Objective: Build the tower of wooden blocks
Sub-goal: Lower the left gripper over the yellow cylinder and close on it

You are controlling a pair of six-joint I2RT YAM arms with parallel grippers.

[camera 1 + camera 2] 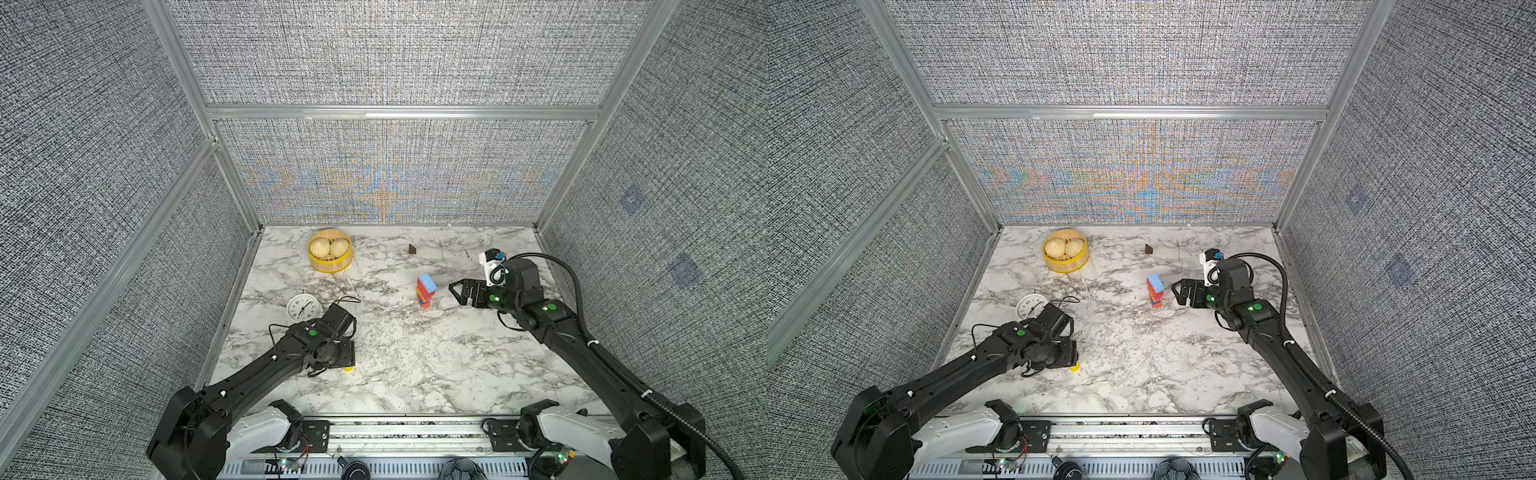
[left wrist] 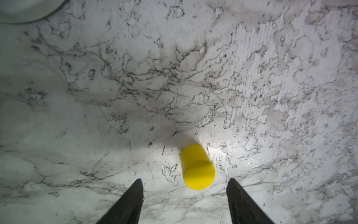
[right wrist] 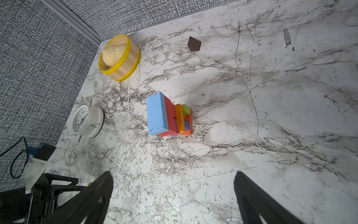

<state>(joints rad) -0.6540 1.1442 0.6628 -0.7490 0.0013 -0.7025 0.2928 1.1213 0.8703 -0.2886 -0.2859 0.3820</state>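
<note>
My left gripper (image 2: 185,180), part open and empty, hung over the yellow cylinder (image 2: 196,166) toward the table's (image 1: 415,365) front-left corner; its fingers were already closing. My right gripper (image 3: 173,172) gaped empty beside the tower (image 1: 426,291).

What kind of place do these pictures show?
Probably a robot test cell, not a home: grey fabric panels in an aluminium frame enclose a marble-patterned table, and the left arm and the right arm are mounted along its near edge.
</note>
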